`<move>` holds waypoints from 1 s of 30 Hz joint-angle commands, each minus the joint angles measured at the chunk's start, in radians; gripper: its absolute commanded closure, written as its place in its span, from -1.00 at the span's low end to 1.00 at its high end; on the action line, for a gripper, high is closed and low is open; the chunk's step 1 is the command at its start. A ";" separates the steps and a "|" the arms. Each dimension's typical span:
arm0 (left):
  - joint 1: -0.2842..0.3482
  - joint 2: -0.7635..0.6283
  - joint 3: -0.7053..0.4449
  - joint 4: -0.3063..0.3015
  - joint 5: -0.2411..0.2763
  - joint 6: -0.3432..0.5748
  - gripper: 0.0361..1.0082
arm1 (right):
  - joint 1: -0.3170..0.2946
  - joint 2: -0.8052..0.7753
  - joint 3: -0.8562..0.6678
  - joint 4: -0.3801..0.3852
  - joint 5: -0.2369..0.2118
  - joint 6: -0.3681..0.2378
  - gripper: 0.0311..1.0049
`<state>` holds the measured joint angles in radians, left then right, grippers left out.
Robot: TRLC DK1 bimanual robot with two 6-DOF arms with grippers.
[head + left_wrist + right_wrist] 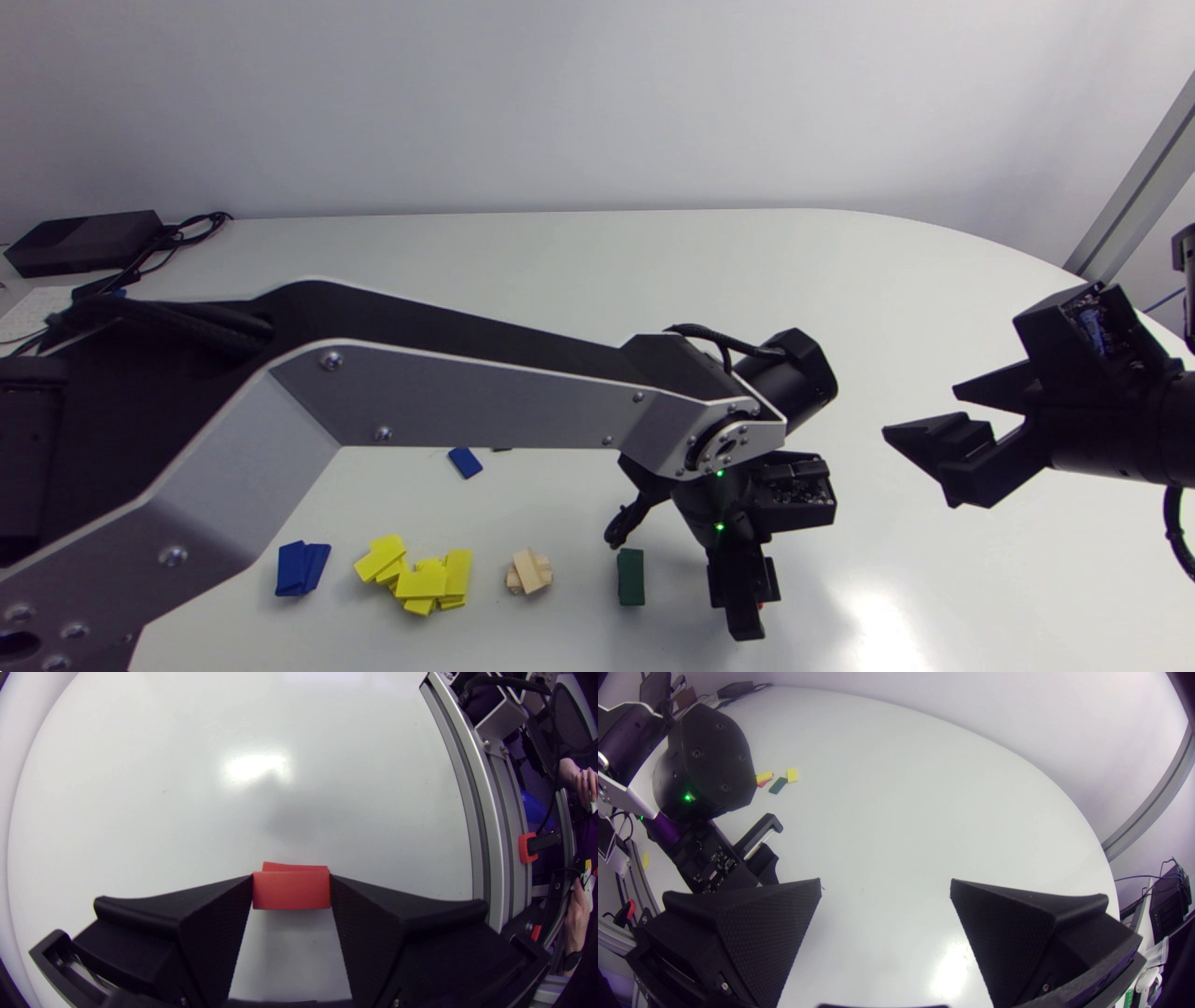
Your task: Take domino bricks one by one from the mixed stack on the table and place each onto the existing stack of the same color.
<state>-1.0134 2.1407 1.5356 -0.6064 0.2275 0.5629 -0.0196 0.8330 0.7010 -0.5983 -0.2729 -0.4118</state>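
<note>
The red brick (291, 889) is clamped between both fingers of the left pincer (744, 609), low over the counter (187, 788) near the green stack (631, 576) and seemingly on a second red brick (294, 865); it should be squared over that one before release; the right pincer (885, 886) hangs wide open, empty.

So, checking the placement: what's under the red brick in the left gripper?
Another red brick shows beneath the red brick clamped in the left gripper. A red strip just beyond is its edge; the held one hides the rest.
</note>
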 commanded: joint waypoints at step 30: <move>-0.005 0.001 -0.006 -0.033 -0.001 0.034 -0.22 | 0.003 -0.017 -0.017 -0.003 -0.006 -0.010 -0.93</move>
<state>-1.0100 2.1407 1.5352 -0.6254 0.2275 0.5823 -0.0196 0.8207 0.7010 -0.5987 -0.2737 -0.4122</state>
